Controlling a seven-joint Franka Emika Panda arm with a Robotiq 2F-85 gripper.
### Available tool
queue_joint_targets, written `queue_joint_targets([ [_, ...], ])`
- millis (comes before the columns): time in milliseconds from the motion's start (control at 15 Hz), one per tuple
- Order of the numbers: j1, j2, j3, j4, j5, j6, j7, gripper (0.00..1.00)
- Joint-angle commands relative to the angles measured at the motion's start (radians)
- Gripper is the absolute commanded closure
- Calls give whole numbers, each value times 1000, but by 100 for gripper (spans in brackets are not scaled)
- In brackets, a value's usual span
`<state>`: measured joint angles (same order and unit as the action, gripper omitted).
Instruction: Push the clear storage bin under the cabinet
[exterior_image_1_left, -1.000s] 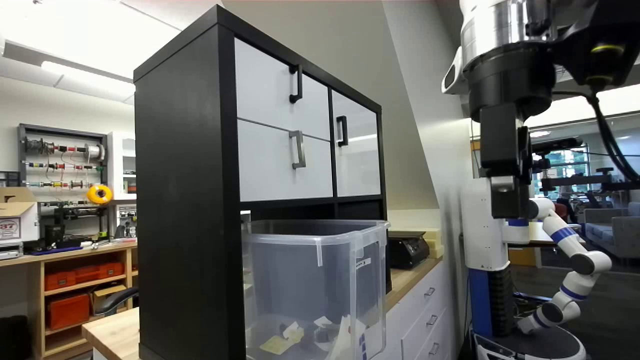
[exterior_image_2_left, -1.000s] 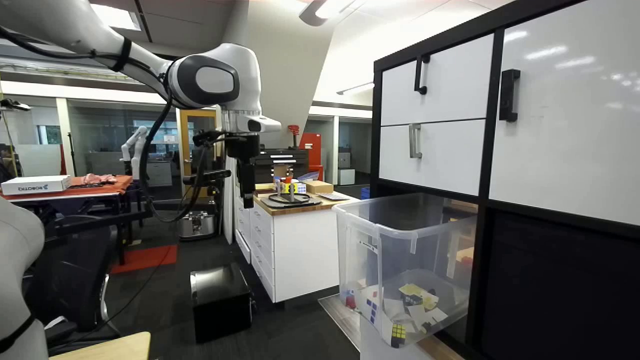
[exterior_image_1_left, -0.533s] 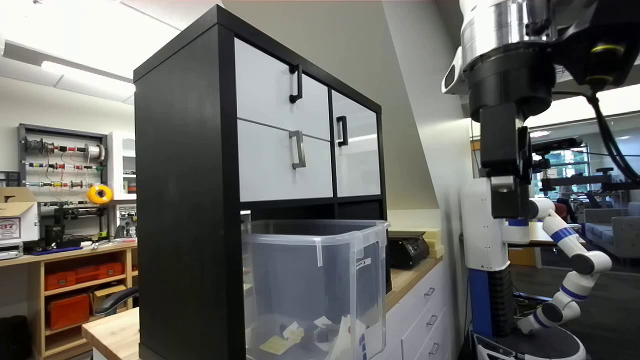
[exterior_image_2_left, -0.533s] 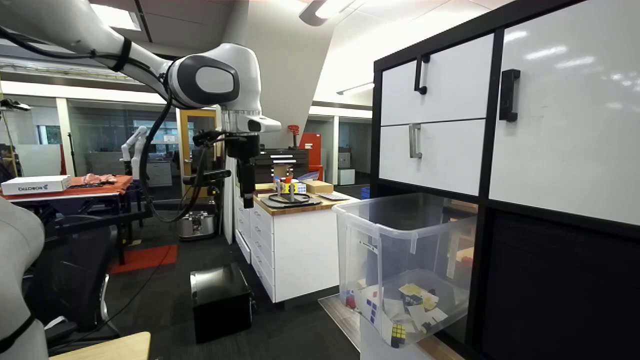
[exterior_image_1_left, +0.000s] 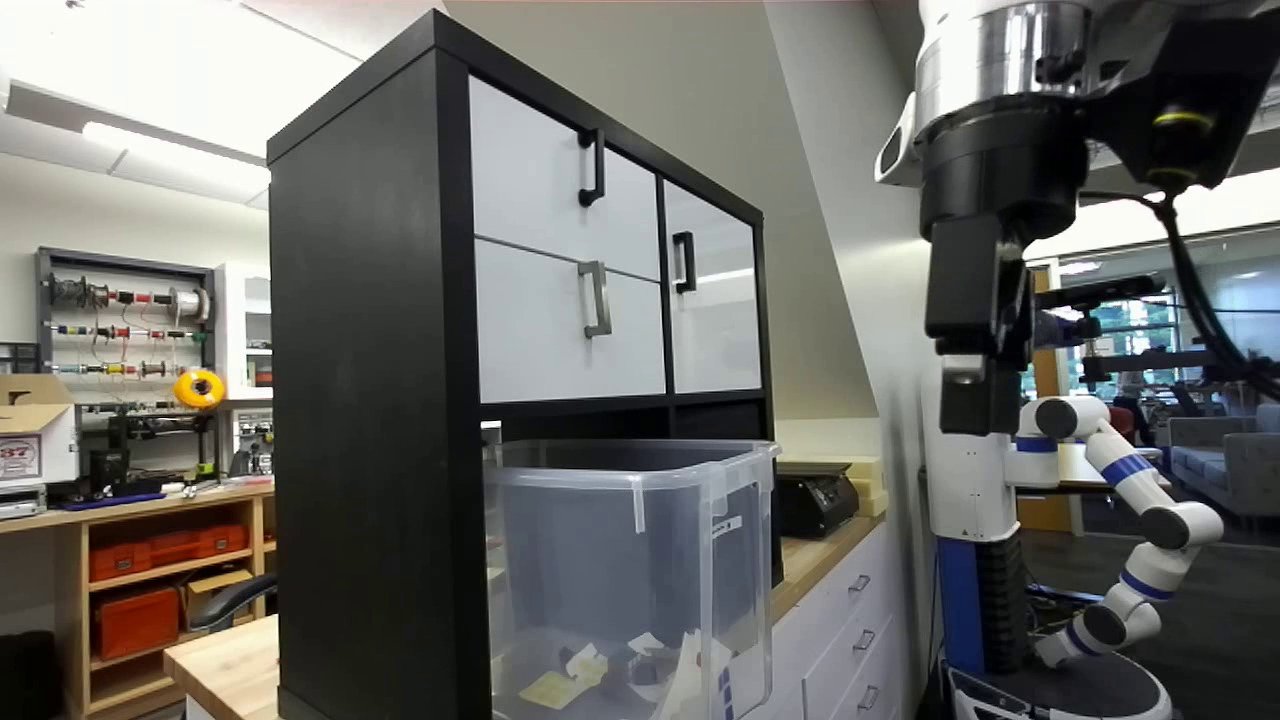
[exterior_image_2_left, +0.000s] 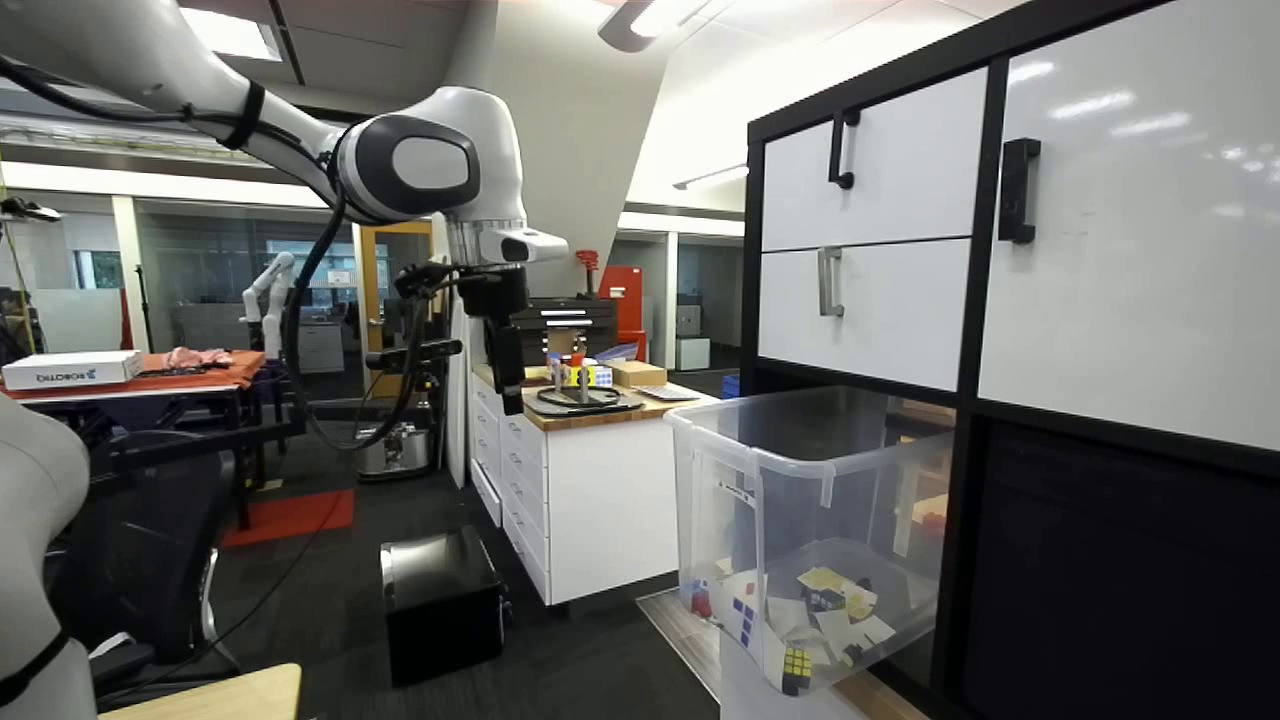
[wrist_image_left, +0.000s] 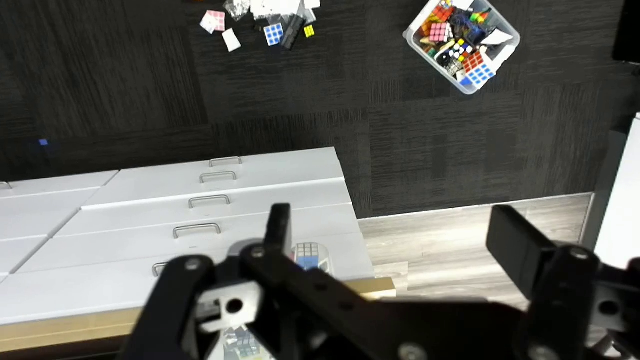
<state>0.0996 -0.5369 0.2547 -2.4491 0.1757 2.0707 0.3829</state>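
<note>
Gripper (wrist_image_left: 392, 220) shifts nearer the bin (exterior_image_1_left: 635, 575)

Fingers (wrist_image_left: 517, 247) spread wide, empty. Bin juts from the lower front of the cabinet (exterior_image_1_left: 455, 330); probably light, stiff, slippery: press mid-height on its outer wall, don't pinch the rim.

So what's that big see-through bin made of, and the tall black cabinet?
The clear storage bin looks like smooth plastic: pale scraps show through its walls. The cabinet may be painted or coated wood: its black frame looks satiny and its white fronts glossy, with bright reflections. What's underneath, I can't tell.
</note>
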Motion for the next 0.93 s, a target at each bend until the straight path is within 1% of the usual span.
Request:
queue_joint_targets([
  [0, -18, 34, -11, -30, -54, 128, -19, 0],
  [200, -41, 95, -34, -36, -116, 234, -54, 0],
  [467, -69, 215, -103, -10, -172, 358, -151, 0],
  [667, -83, 286, -151, 19, -197, 421, -225, 0],
  [867, -94, 337, -183, 56, -218, 460, -273, 0],
])
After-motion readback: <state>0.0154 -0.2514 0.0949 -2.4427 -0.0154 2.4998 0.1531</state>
